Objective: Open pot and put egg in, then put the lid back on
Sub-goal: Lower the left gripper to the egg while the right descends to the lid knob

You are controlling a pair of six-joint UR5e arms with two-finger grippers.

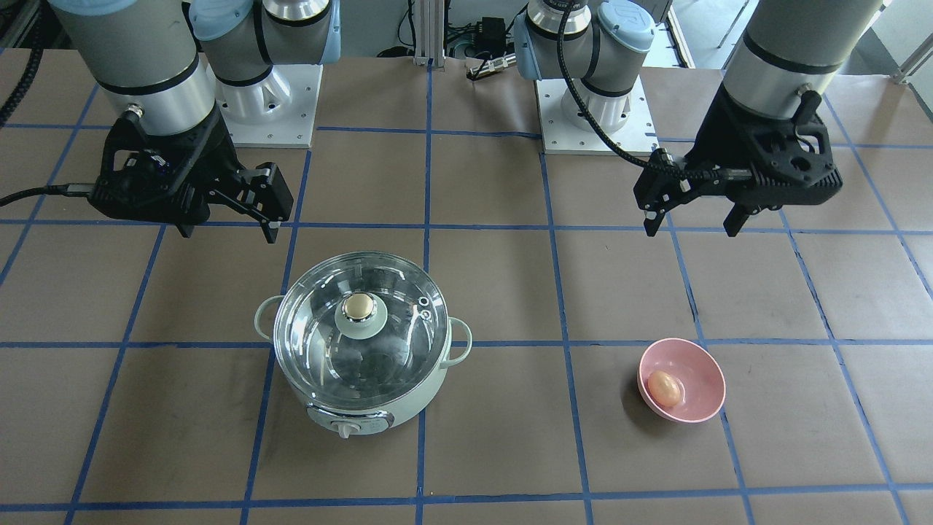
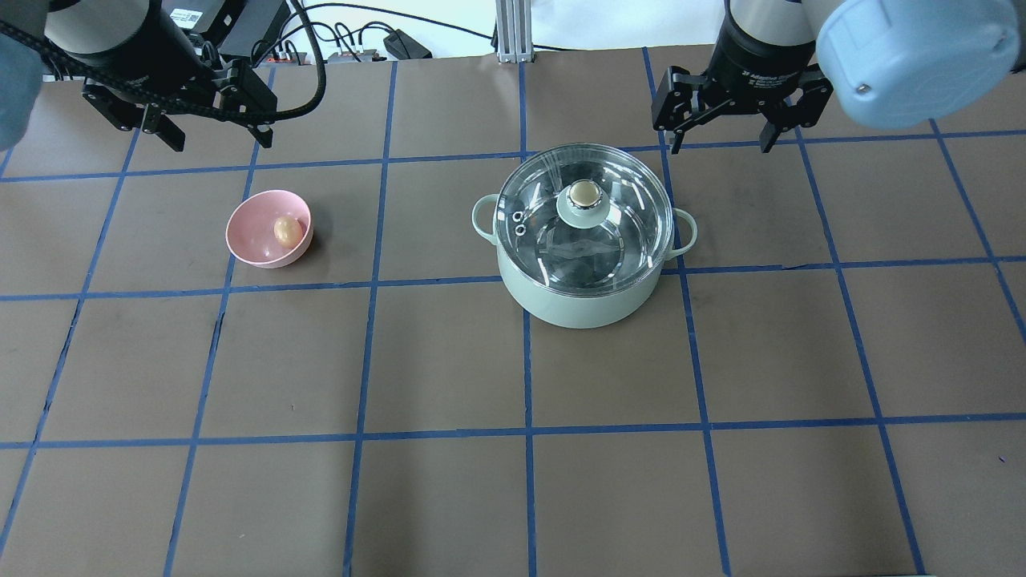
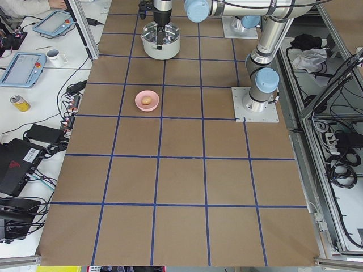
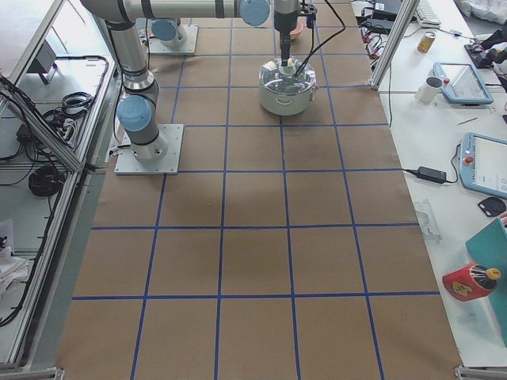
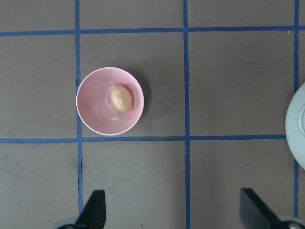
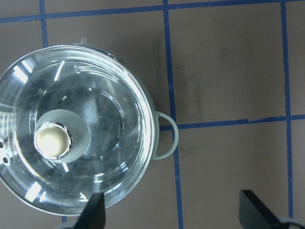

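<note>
The mint-green pot [image 1: 364, 397] stands on the table with the glass lid [image 1: 321, 343] shut on it, its gold-beige knob [image 1: 358, 306] upright. The pot also shows in the overhead view [image 2: 577, 300] with the lid [image 2: 617, 232]. The tan egg [image 1: 664, 387] lies in a pink bowl [image 1: 696, 372], apart from the pot. My right gripper [image 2: 721, 147] is open and empty, hovering just beyond the pot's far rim; its wrist view shows the lid [image 6: 105, 119]. My left gripper [image 2: 220, 143] is open and empty, hovering beyond the bowl; its wrist view shows the egg [image 5: 121, 98].
The table is brown paper with a blue tape grid. The two arm base plates [image 1: 270, 109] [image 1: 590, 109] sit at the robot's edge. An operators' bench with tablets and a mug [image 4: 433, 89] flanks the table side opposite the arm bases.
</note>
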